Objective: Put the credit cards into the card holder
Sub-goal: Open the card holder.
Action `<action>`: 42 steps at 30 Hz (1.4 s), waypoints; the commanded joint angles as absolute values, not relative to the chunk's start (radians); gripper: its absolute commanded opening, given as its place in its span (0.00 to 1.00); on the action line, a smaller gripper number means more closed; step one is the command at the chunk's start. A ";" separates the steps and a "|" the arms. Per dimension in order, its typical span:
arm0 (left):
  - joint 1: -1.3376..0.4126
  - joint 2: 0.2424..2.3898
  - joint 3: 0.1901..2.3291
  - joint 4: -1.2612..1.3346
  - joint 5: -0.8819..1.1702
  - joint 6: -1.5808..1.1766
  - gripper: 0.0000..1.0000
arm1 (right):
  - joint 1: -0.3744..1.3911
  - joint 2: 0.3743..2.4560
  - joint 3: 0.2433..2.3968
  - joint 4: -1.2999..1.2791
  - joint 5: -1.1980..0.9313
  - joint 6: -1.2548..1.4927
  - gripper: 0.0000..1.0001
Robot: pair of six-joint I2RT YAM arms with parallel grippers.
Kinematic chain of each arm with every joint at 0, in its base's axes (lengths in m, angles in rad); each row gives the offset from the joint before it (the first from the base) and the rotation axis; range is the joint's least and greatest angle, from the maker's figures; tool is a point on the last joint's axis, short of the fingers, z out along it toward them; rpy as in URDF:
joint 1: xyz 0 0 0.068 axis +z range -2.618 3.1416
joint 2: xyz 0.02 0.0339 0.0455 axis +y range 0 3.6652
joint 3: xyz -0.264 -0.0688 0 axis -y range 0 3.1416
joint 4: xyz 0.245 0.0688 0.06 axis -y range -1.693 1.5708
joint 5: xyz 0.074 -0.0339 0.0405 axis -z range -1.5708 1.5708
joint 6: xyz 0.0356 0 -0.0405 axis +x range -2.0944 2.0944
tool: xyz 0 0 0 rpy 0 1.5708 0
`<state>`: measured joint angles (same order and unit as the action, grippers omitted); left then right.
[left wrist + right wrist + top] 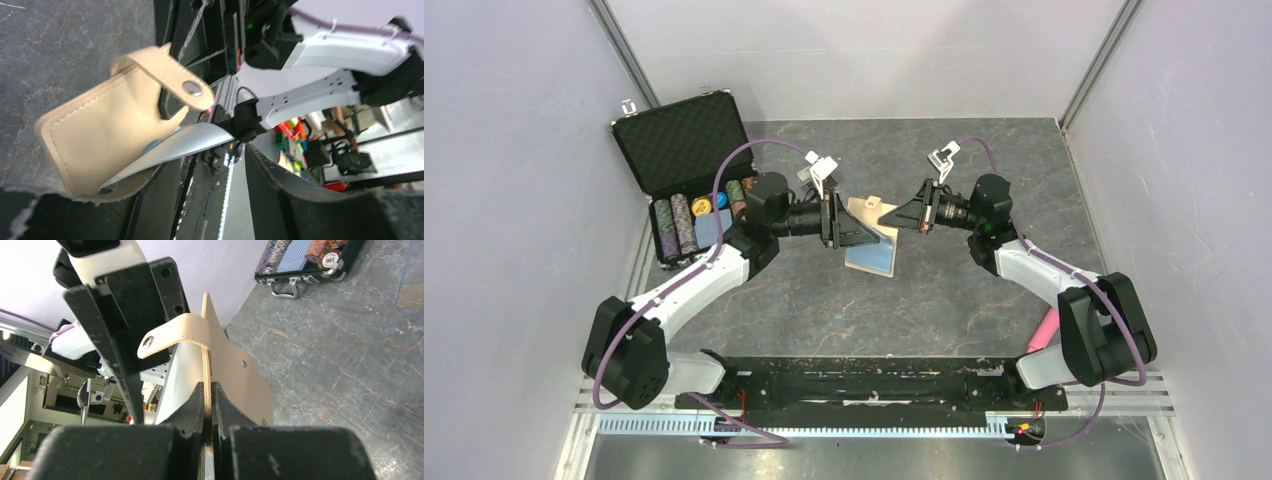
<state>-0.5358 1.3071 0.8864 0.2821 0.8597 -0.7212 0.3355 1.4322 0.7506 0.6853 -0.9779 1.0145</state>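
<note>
The tan card holder [867, 212] hangs in the air between my two grippers, unfolded, its blue lining [871, 258] facing up toward me. My right gripper [896, 217] is shut on the card holder's tan edge [235, 375]; its snap tab [170, 337] curls over above the pads. My left gripper [849, 225] is part open. The card holder [105, 130] leans against its lower-left finger [60, 215], and a pale inner flap [175, 147] rests there. No gold-orange or black card shows clearly in any view.
An open black foam-lined case [686, 140] with rows of poker chips [692, 215] stands at the back left; it also shows in the right wrist view [300, 265]. A clear sleeve edge [412, 290] lies on the grey table. A pink object [1044, 328] sits by the right arm's base.
</note>
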 commanded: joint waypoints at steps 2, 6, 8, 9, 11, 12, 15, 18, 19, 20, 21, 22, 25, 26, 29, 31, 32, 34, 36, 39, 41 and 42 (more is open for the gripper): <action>-0.570 1.325 0.937 0.146 0.852 -0.485 0.55 | 0.336 1.418 0.754 0.808 -1.002 1.087 0.00; -0.586 1.318 0.995 -0.033 0.738 -0.331 0.55 | 0.335 1.411 0.753 0.808 -1.003 1.091 0.00; -0.590 1.303 1.015 -0.092 0.654 -0.280 0.56 | 0.336 1.407 0.748 0.808 -1.005 1.093 0.00; -0.595 1.293 1.026 -0.119 0.589 -0.259 0.57 | 0.337 1.405 0.745 0.808 -1.005 1.093 0.00; -0.601 1.272 1.038 -0.151 0.492 -0.223 0.58 | 0.337 1.403 0.740 0.809 -1.006 1.094 0.00; -0.606 1.262 1.044 -0.170 0.444 -0.207 0.59 | 0.337 1.401 0.738 0.808 -1.006 1.094 0.00; -0.609 1.253 1.055 -0.190 0.371 -0.185 0.63 | 0.338 1.400 0.734 0.811 -1.010 1.097 0.00; -0.609 1.271 1.064 -0.204 0.352 -0.182 0.67 | 0.345 1.402 0.731 0.823 -1.019 1.102 0.00; -0.609 1.277 1.067 -0.212 0.343 -0.184 0.68 | 0.345 1.402 0.725 0.837 -1.020 1.111 0.00; -0.609 1.284 1.069 -0.219 0.329 -0.186 0.70 | 0.347 1.402 0.719 0.856 -1.021 1.122 0.00; -0.608 1.284 1.066 -0.216 0.325 -0.190 0.71 | 0.345 1.400 0.712 0.871 -1.021 1.134 0.00; -0.608 1.287 1.058 -0.204 0.325 -0.192 0.73 | 0.347 1.398 0.707 0.882 -1.022 1.142 0.00; -0.605 1.276 1.019 -0.138 0.347 -0.218 0.82 | 0.348 1.398 0.699 0.894 -1.028 1.151 0.00; -0.603 1.270 1.003 -0.107 0.362 -0.228 0.85 | 0.348 1.397 0.699 0.896 -1.033 1.151 0.00; -0.593 1.252 0.946 0.030 0.463 -0.268 0.88 | 0.348 1.401 0.700 0.897 -1.040 1.152 0.00; -0.581 1.258 0.937 0.077 0.542 -0.302 0.85 | 0.348 1.404 0.701 0.897 -1.040 1.151 0.00; -0.575 1.266 0.938 0.090 0.589 -0.318 0.81 | 0.348 1.407 0.703 0.897 -1.041 1.150 0.00; -0.559 1.281 0.941 0.108 0.666 -0.356 0.69 | 0.348 1.415 0.706 0.900 -1.040 1.149 0.00; -0.543 1.287 0.931 0.151 0.721 -0.415 0.56 | 0.348 1.420 0.709 0.902 -1.040 1.147 0.00; -0.520 1.275 0.899 0.229 0.761 -0.480 0.46 | 0.348 1.428 0.709 0.902 -1.040 1.142 0.00; -0.507 1.263 0.874 0.293 0.776 -0.527 0.36 | 0.348 1.431 0.706 0.900 -1.037 1.138 0.00; -0.504 1.262 0.867 0.320 0.793 -0.549 0.29 | 0.348 1.434 0.704 0.898 -1.036 1.134 0.00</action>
